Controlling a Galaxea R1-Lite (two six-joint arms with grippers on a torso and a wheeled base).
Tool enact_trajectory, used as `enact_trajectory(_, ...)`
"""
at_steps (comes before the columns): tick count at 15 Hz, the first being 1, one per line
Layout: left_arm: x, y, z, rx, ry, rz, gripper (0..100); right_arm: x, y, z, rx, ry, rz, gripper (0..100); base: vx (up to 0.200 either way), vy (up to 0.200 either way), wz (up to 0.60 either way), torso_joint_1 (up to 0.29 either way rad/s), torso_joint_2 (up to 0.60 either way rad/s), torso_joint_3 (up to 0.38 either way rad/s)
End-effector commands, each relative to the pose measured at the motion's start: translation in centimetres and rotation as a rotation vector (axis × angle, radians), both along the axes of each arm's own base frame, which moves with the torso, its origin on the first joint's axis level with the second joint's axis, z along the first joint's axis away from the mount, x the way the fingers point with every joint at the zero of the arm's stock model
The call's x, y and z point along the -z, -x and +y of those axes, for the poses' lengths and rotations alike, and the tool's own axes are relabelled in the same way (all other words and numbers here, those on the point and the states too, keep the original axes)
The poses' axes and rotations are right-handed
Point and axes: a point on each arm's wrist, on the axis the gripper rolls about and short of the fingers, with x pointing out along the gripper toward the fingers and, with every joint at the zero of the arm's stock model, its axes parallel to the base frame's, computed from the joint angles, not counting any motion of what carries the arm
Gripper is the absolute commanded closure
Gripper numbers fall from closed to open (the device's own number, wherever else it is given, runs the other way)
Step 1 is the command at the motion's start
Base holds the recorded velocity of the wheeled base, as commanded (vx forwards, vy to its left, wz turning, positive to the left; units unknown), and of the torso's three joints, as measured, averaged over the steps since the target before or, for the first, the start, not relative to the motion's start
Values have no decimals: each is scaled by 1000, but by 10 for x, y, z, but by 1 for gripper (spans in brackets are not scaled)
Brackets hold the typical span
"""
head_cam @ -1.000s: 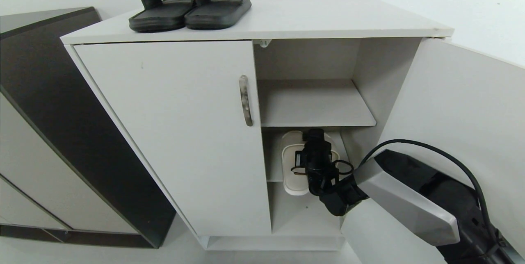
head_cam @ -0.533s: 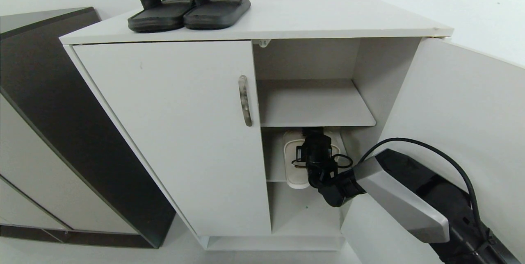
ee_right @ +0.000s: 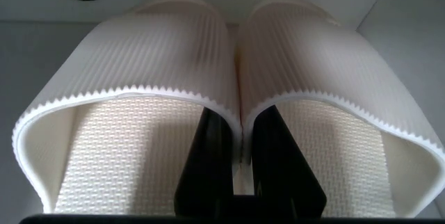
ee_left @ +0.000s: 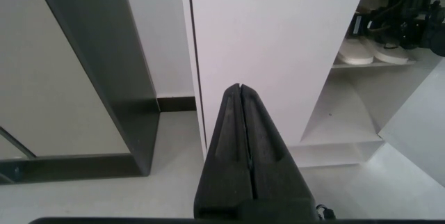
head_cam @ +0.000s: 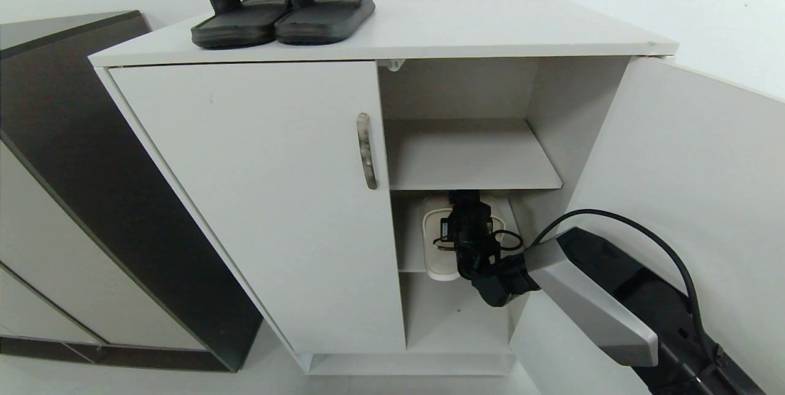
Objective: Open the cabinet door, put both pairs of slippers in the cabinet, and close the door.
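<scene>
**White slippers (ee_right: 174, 57) held on the middle shelf**

Left gripper (ee_left: 240, 92), fingers pressed together, hangs low before the closed left door (head_cam: 245, 199). Right gripper (ee_right: 240, 130) pinches the white pair's touching inner straps inside the cabinet (head_cam: 466, 156), beside its open right door (head_cam: 693, 162). Black slippers (head_cam: 285, 5) sit on top.

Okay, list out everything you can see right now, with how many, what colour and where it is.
black slippers: one pair, black, side by side on top of the cabinet, toward its left end
white slippers: one pair, white, on the middle shelf behind the open door
cabinet: one, white, against the wall
left door: one, white, closed
handle: one, metal, upright on the left door's inner edge
right door: one, white, swung open
dark panel: one, dark grey, leaning left of the cabinet
right gripper: one, black, inside the cabinet, shut on the white slippers' inner straps
left gripper: one, black, shut, low before the left door
</scene>
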Motion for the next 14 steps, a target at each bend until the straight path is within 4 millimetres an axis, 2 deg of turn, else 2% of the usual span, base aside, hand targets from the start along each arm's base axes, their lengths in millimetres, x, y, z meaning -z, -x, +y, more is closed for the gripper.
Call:
enact_trajectory(1, 0, 0, 0, 1, 0, 2, 100, 5, 0, 0, -1, 4, 6, 100, 0, 0, 0, 0, 0, 0)
enact_trajectory(12, 0, 0, 0, 0, 0, 2, 100, 12, -1, 0, 1, 15, 24, 100, 0, 0, 0, 0, 0, 0)
enact_trajectory(13, 0, 0, 0, 0, 0, 2, 100, 14, 0, 0, 1, 17, 28, 0, 0, 0, 0, 0, 0, 0)
enact_trajectory(14, 0, 0, 0, 0, 0, 1, 100, 15, 0, 0, 1, 19, 29, 0, 0, 0, 0, 0, 0, 0)
